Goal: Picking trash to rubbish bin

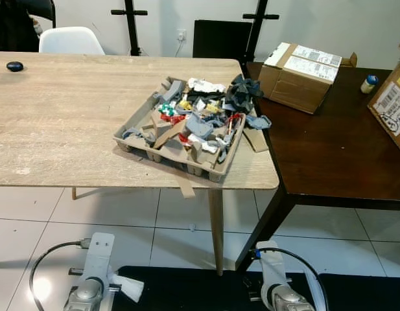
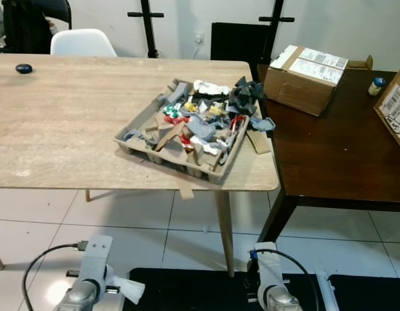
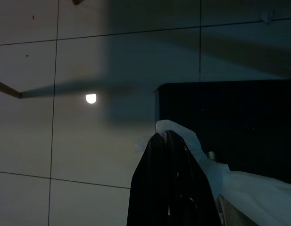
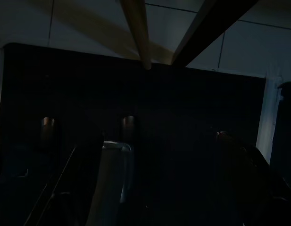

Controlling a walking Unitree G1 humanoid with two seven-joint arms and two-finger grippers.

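Left eye view — cardboard tray (image 1: 136, 123) heaped with mixed trash (image 1: 198, 120); left gripper (image 3: 170, 155) clenched on white bag (image 3: 239, 188), right gripper's fingers unclear.

cardboard box (image 1: 299, 76): white labels, print too small to read | no other legible text

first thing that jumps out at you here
A cardboard tray heaped with colourful scraps sits at the near right corner of the light wooden table. Beside it, on the dark table, lies a cardboard box. Low down, the left gripper pinches a white plastic bag over the tiled floor.
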